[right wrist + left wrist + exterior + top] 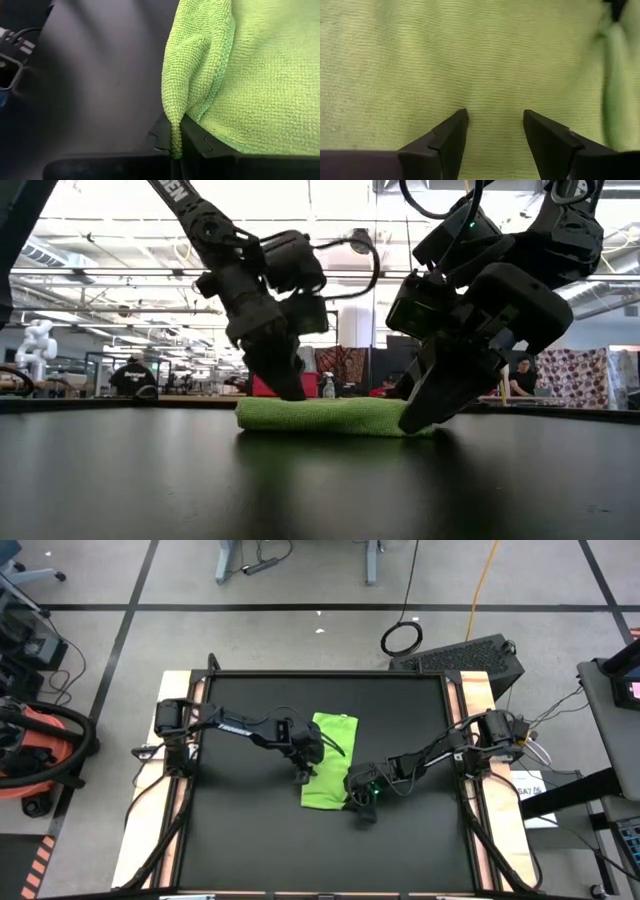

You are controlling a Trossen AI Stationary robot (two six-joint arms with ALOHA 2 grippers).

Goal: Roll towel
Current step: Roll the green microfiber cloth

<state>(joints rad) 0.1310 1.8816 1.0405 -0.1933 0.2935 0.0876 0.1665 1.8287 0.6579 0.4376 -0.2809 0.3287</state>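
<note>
So the right gripper (176,145) has pinched the towel (330,762) corner; left gripper (495,131) sits open on it. Next: roll it over.

Left gripper (495,122) spread, right gripper (177,145) pinched

The right gripper (176,145) has its fingers closed on a corner of the green towel (250,75), which lies on the black table (100,85).
</note>
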